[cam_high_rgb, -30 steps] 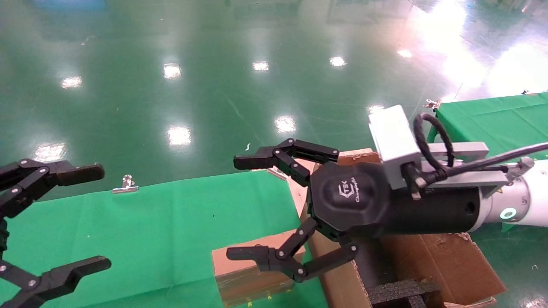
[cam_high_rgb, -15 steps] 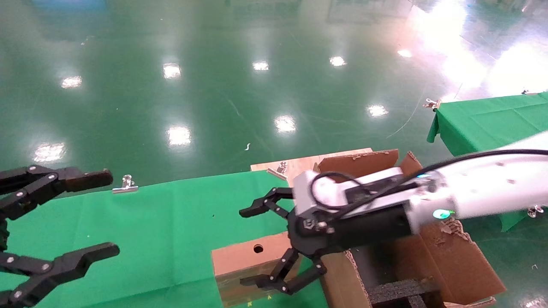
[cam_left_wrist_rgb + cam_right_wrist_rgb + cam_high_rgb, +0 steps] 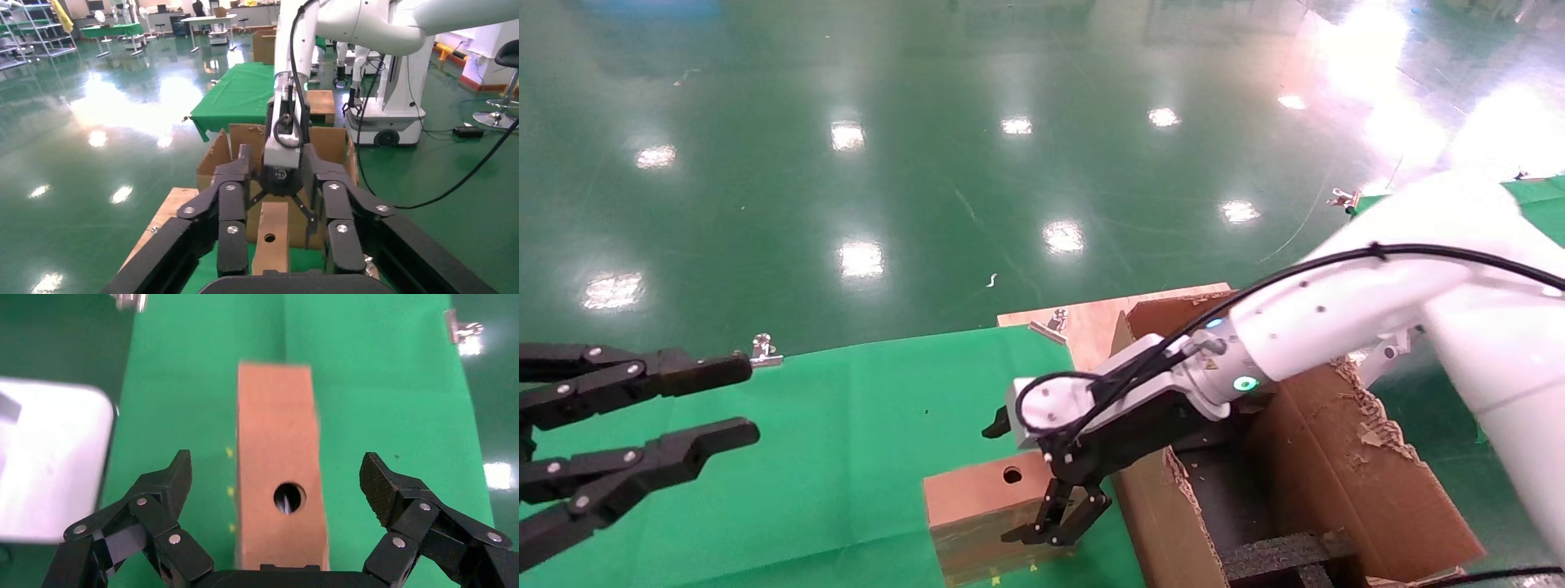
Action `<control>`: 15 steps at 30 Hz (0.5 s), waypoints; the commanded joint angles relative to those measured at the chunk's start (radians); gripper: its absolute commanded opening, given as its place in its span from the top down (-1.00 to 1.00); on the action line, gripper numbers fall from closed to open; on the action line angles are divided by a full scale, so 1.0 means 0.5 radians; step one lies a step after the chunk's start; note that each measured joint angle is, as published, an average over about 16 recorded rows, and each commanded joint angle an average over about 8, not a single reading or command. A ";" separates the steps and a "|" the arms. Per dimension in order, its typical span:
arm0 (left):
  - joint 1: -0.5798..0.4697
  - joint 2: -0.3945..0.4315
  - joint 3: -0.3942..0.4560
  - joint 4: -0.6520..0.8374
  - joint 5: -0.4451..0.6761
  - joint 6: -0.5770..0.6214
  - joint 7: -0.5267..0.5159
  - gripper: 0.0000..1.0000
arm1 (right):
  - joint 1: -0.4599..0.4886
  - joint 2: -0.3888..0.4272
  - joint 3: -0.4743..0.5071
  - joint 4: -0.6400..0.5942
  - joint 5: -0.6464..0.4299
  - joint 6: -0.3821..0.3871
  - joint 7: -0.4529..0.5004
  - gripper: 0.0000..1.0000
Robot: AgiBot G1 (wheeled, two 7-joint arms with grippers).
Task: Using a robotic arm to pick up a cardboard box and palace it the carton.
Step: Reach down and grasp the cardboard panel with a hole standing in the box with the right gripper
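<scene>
The cardboard box (image 3: 977, 510) stands on its edge on the green cloth, its narrow face with the round hole (image 3: 1012, 474) up. It also shows in the right wrist view (image 3: 278, 429) and the left wrist view (image 3: 272, 236). My right gripper (image 3: 1007, 482) reaches down over the box's end nearest the carton (image 3: 1336, 482). It is open, with one finger on each wide side, apart from the box (image 3: 278, 474). The carton stands right beside the box, black foam (image 3: 1279, 555) inside. My left gripper (image 3: 744, 398) is partly closed and empty at the left, facing the box.
The green-clothed table (image 3: 805, 441) carries the box. Metal clips (image 3: 762, 351) (image 3: 1054, 322) hold the cloth at its far edge. A wooden board (image 3: 1091, 322) lies behind the carton. Another green table (image 3: 1536, 192) is at the far right. Shiny green floor lies beyond.
My right arm has swung down and turned over, so its open gripper now straddles the box instead of hovering above it. The left gripper has partly closed and its fingers look closer together.
</scene>
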State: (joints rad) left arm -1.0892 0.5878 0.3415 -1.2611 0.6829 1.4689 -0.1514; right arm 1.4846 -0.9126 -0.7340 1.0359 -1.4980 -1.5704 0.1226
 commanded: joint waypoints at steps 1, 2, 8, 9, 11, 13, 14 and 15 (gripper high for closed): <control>0.000 0.000 0.000 0.000 0.000 0.000 0.000 1.00 | 0.049 -0.046 -0.064 -0.033 -0.075 -0.005 -0.044 -1.00; 0.000 0.000 0.000 0.000 0.000 0.000 0.000 1.00 | 0.069 -0.064 -0.095 -0.045 -0.105 -0.005 -0.065 -1.00; 0.000 0.000 0.000 0.000 0.000 0.000 0.000 0.55 | 0.149 -0.140 -0.229 -0.130 -0.188 0.000 -0.149 -1.00; 0.000 0.000 0.000 0.000 0.000 0.000 0.000 0.30 | 0.154 -0.146 -0.240 -0.143 -0.187 0.001 -0.156 -0.93; 0.000 0.000 0.000 0.000 0.000 0.000 0.000 -0.19 | 0.165 -0.158 -0.260 -0.166 -0.188 0.002 -0.169 -0.50; 0.000 0.000 0.000 0.000 0.000 0.000 0.000 -0.69 | 0.175 -0.166 -0.277 -0.186 -0.189 0.003 -0.179 0.00; 0.000 0.000 0.000 0.000 0.000 0.000 0.000 -0.92 | 0.178 -0.169 -0.282 -0.194 -0.188 0.003 -0.182 0.25; 0.000 0.000 0.000 0.000 0.000 0.000 0.000 -1.00 | 0.181 -0.171 -0.287 -0.199 -0.189 0.003 -0.184 0.50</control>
State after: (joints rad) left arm -1.0891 0.5877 0.3416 -1.2609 0.6829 1.4688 -0.1513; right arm 1.5732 -0.9957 -0.8730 0.9416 -1.5925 -1.5691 0.0331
